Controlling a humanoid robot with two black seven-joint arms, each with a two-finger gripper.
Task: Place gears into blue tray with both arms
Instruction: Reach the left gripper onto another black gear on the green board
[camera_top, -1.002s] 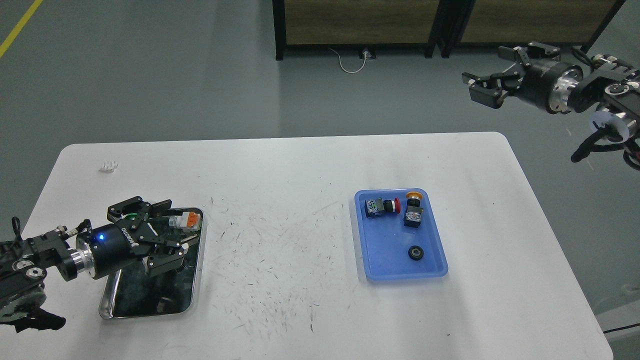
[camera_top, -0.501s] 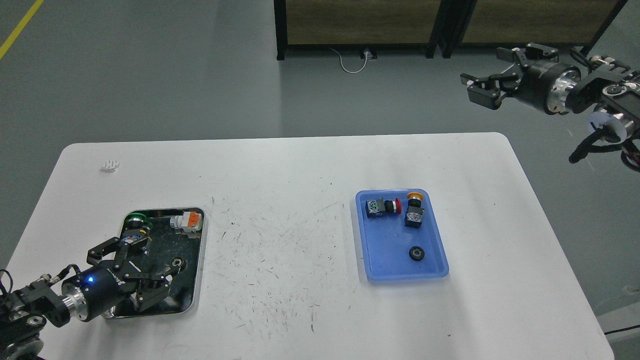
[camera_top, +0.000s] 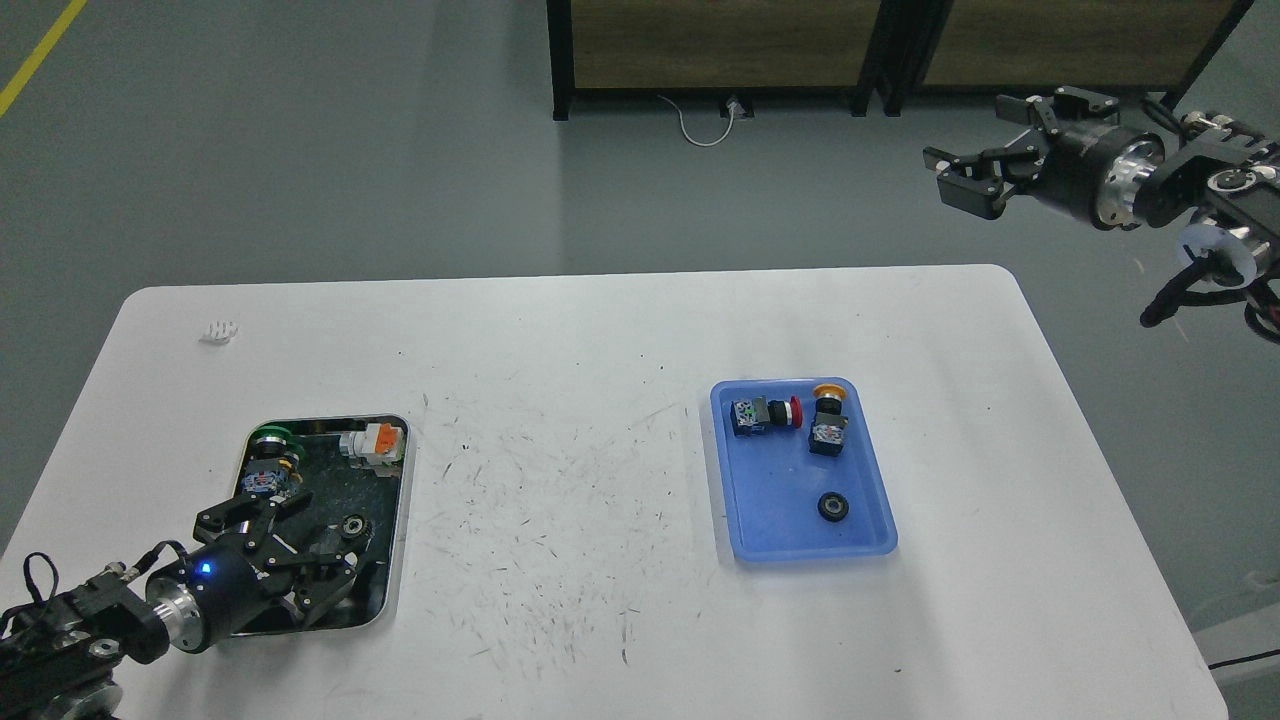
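Left gripper (camera_top: 300, 550) spread over steel tray (camera_top: 394, 590); remaining gear (camera_top: 353, 525) lay just ahead-right of jaws, probably untouched. Right gripper (camera_top: 985, 150) spread, far off. Other gear (camera_top: 832, 507) sat in blue tray (camera_top: 760, 545).

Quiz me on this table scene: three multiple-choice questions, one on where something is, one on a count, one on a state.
1. Where is the gear that is not yet in the blue tray?
A. In the steel tray
B. On the bare table
C. In the right gripper

2. How many push-button switches lie in the blue tray?
A. None
B. Two
C. Four

3. How is the right gripper?
A. Shut on a gear
B. Open, holding nothing
C. Resting in the blue tray

Answers: 1 A, it lies on the dark bottom near the left gripper. 2 B, one red-capped, one orange-capped. 3 B, fingers spread in mid-air.
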